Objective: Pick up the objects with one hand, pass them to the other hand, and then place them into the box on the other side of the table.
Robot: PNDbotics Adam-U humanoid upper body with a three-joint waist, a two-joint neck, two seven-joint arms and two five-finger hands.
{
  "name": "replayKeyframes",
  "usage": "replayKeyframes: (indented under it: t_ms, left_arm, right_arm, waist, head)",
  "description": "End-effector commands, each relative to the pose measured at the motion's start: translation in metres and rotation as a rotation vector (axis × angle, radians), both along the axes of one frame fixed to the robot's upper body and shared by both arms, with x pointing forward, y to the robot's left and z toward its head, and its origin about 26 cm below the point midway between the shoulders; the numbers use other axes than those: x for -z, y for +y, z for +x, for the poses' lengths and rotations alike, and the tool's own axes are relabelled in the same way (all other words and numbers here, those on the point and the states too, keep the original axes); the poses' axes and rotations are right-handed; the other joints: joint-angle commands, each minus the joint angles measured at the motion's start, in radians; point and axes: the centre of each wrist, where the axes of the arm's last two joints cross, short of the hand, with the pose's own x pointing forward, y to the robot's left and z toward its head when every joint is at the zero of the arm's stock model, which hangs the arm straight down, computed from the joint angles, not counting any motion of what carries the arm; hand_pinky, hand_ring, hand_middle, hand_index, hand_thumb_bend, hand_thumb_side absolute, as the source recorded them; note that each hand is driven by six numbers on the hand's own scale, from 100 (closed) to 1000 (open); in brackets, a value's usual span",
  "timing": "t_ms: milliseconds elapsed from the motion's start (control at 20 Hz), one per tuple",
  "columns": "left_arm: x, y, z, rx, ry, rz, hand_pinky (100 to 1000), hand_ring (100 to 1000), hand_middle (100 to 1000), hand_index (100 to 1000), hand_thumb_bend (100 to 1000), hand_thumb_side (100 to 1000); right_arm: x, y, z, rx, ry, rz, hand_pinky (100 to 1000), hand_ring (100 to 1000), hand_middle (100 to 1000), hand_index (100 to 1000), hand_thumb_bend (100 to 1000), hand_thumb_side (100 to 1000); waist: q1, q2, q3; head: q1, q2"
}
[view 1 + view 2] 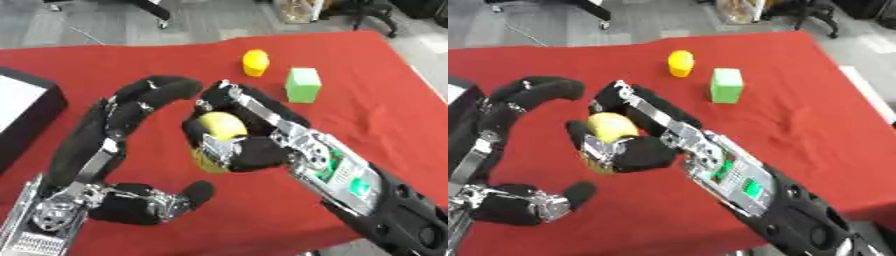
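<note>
Two hands over red tablecloth [367,100]: right hand [249,142] grasping round yellow-green fruit [219,127]; left hand [131,150] alongside, fingers curved, holding nothing. Beyond: small yellow object [255,62], green block [303,85].

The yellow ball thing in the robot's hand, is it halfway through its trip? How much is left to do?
About halfway for that one. The right hand has its fingers curled round the yellowish round object, lifted and held beside the open left hand, so the handover is in progress. The box at the left edge still awaits it. A yellow object and a green block remain on the red table.
</note>
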Motion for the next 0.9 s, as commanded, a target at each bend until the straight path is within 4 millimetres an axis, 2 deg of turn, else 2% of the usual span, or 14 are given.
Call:
replayKeyframes:
  t_ms: [50,650,700,900]
  left_arm:
    - [-0.009,-0.0025,-0.0031,0.022,-0.058,0.006,772,766,796,929,460,295]
    - [-0.0108,-0.006,-0.004,-0.001,-0.122,0.13,802,793,815,913,444,284]
    - [-0.0108,-0.0063,-0.0041,-0.005,-0.124,0.137,803,793,815,912,466,273]
    - [-0.0114,-0.0078,-0.0045,-0.022,-0.135,0.158,807,795,814,908,437,286]
  right_arm:
    - [-0.0088,-0.0002,-0.002,-0.023,-0.026,0.003,634,100,218,279,100,470]
    - [-0.0092,0.0,-0.0019,-0.045,-0.024,0.003,637,100,218,278,100,470]
    - [-0.0092,0.0001,-0.002,-0.046,-0.025,0.003,637,100,218,278,100,470]
    - [-0.0091,0.0007,-0.0022,-0.056,-0.025,-0.001,639,100,218,277,100,470]
  waist:
    - [0.0,-0.008,0.001]
    - [0.002,-0.007,-0.002]
    - [0.002,-0.007,-0.002]
    - [0.003,-0.007,-0.002]
  head:
    - [-0.005,-0.003]
    - [-0.01,-0.003]
    - [-0.01,-0.003]
    - [-0.012,-0.003]
